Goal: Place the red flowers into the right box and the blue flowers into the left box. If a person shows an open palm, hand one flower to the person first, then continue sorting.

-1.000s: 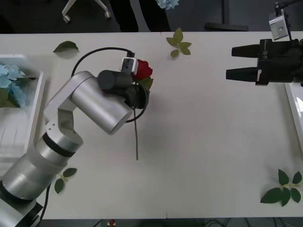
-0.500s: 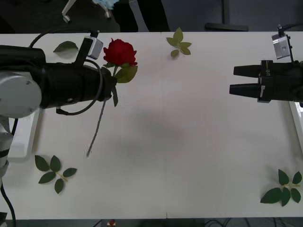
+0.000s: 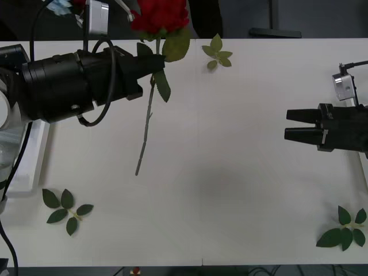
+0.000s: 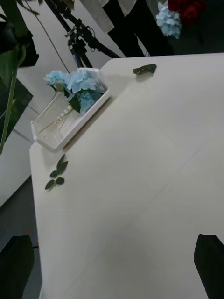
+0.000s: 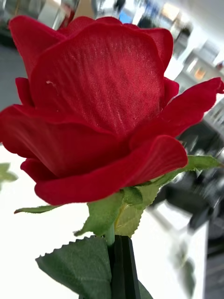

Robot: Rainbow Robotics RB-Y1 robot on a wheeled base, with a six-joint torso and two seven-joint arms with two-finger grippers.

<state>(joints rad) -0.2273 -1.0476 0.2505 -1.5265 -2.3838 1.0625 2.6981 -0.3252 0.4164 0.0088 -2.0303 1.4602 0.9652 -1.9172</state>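
Observation:
My left gripper is shut on the stem of a red flower, a rose held high above the table's far left. Its green stem hangs down free. In the left wrist view the bloom looms close above the black fingertips pinching the stem. Black-fingered and open, my right gripper hovers at the right side holding nothing. The left box holds several blue flowers; its rim shows under my left arm. A sliver of the right box shows at the right edge.
Loose leaf sprigs lie at the far middle, near left and near right. A single leaf lies by the far edge. A person in dark clothes stands behind the table, with a blue head and a red bloom alongside.
My left arm has swung round and lifted the rose higher, toward the far edge. The right gripper has drifted nearer along the right side, still open.

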